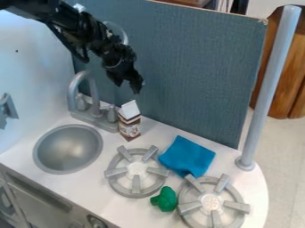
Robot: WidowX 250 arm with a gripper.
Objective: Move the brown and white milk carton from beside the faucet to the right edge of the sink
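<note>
Spoked burner (237, 206), pincer (128, 87) near gabled carton (129, 128)

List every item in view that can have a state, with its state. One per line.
Gripper: open, holding nothing
Carton: upright
Blue cloth: rumpled, spread between the burners
Green object: lying on the counter between the burners
Left burner: no pot on it
Right burner: no pot on it
Faucet: no water running
Sink: no water seen
</note>
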